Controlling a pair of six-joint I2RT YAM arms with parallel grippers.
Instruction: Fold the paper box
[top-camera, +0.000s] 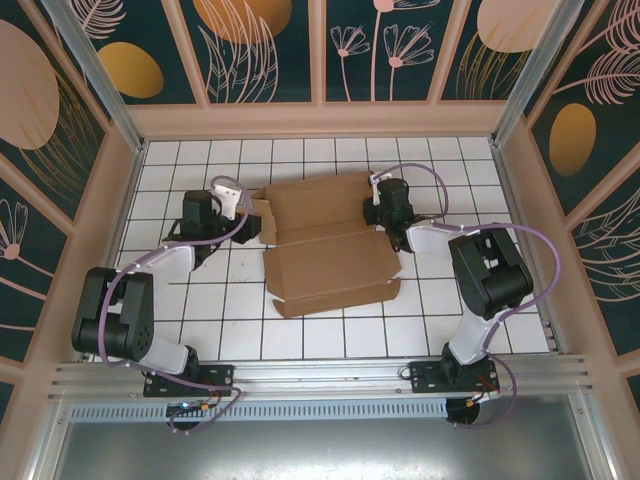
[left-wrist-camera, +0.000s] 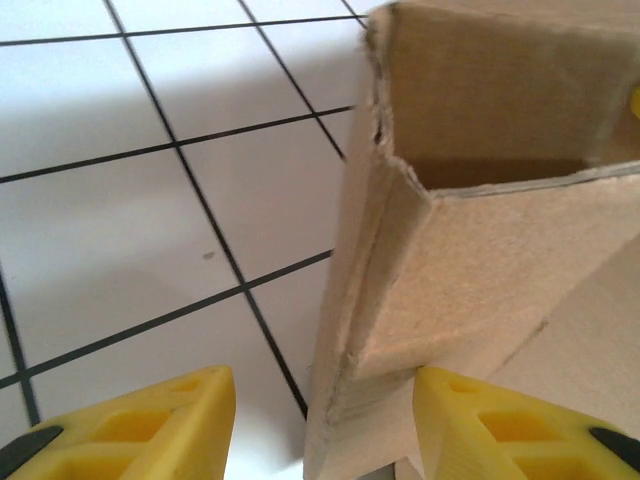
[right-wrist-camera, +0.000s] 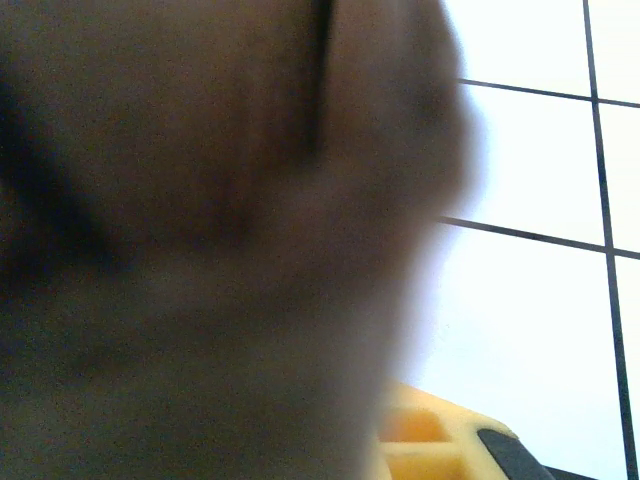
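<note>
Top external: the paper box (top-camera: 325, 250) lies at the centre of the white tiled table (top-camera: 429, 310), between the two arms. It is partly folded, with a broad panel at the near side and a second panel behind it across a crease. The left gripper (top-camera: 250, 218) sits at the box's left edge, by a small raised side flap. The right gripper (top-camera: 378, 210) sits at the far right corner of the box, against the cardboard.

Left wrist: a cardboard wall of the box (left-wrist-camera: 500, 250) stands upright on the tiles, its corrugated edge facing the camera. The two yellow fingers (left-wrist-camera: 150, 420) straddle it. The one on the right of the view is just beside the cardboard, and the one on the left stands clear of it over bare tile. The jaws are moderately wide and not clamped.

Right wrist: blurred brown cardboard (right-wrist-camera: 200, 250) lies very close to the lens. One yellow finger (right-wrist-camera: 440, 445) shows at the bottom, right against the cardboard. The jaws are narrow and pinch the box's edge. Detail of the contact is lost in the blur.
</note>
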